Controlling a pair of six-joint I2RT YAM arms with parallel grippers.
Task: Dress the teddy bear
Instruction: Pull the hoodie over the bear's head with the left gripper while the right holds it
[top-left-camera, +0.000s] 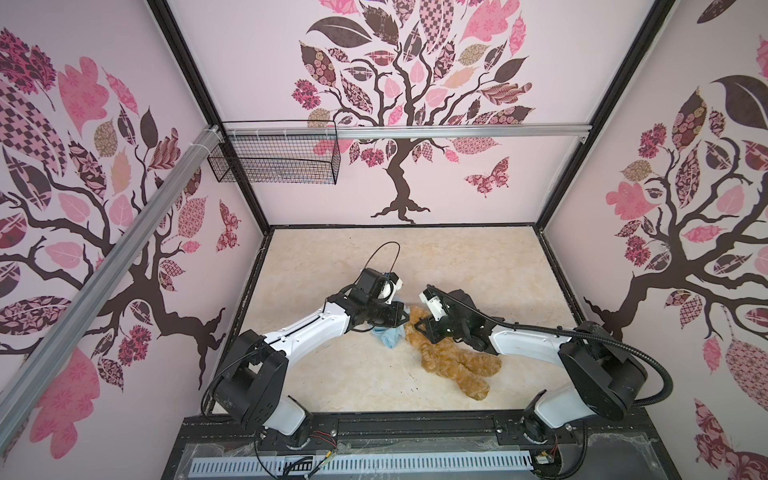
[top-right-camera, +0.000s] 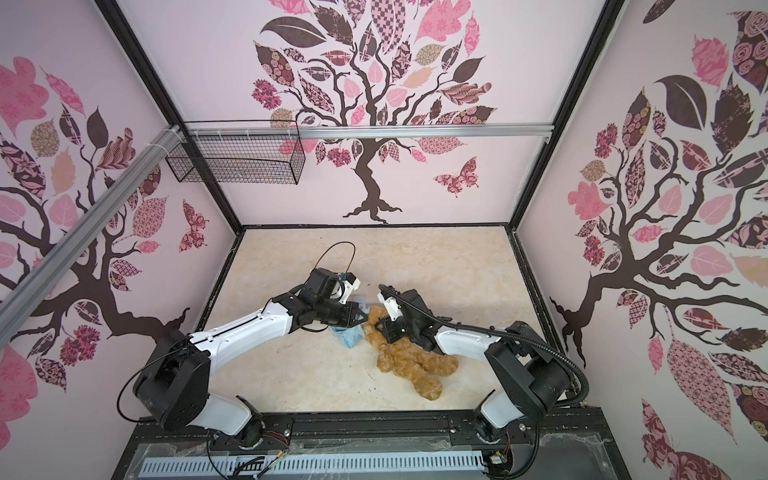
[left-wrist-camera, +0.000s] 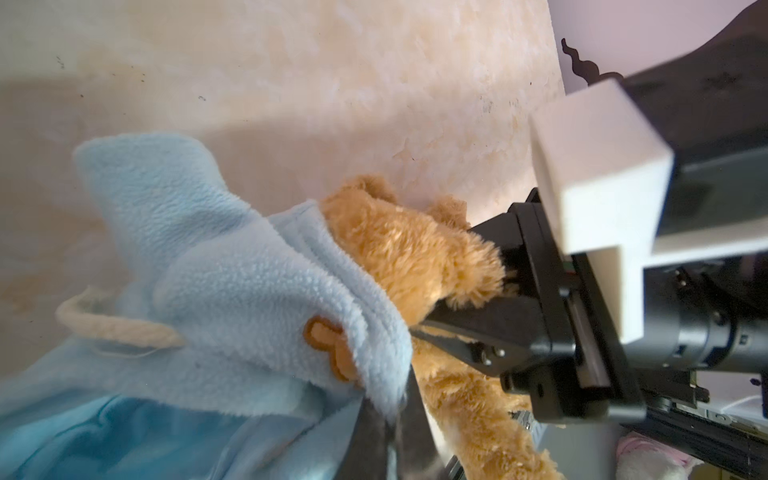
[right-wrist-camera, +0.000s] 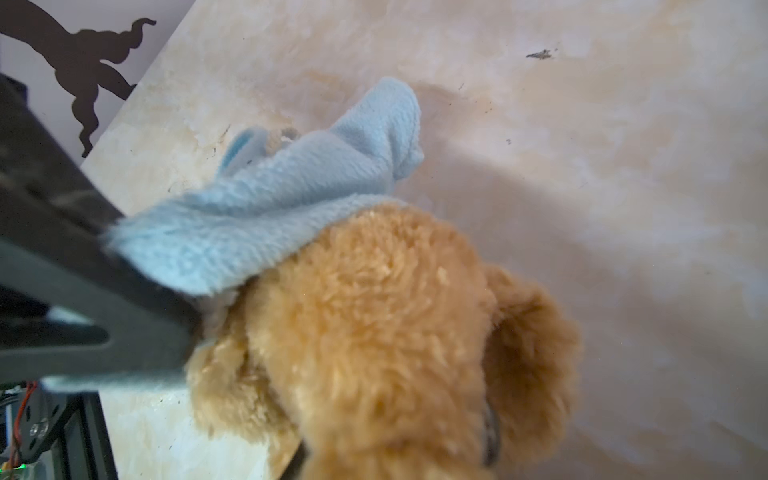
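**A:** How will the teddy bear (top-left-camera: 453, 361) handle?

**B:** Soft, light and floppy, I'd judge; squeeze it and the fur gives. It lies flat on the table (top-left-camera: 457, 257); nothing rigid to push against.

**A:** And the hoodie (left-wrist-camera: 249, 270)?

**B:** Bunched at the bear's head, its hem draped over the crown; fleece, limp, likely to snag on the ears.

**A:** Who holds what?

**B:** The right gripper (top-left-camera: 419, 325) is at the bear's head, jaws partly open and opening; the left gripper (top-left-camera: 405, 316), on the other side of the head, is closed on the hoodie's edge.

**A:** Where would you take hold?

**B:** The bear by head or neck, where the stuffing is firmest; the hoodie by its hem, so the opening can be stretched over the head.
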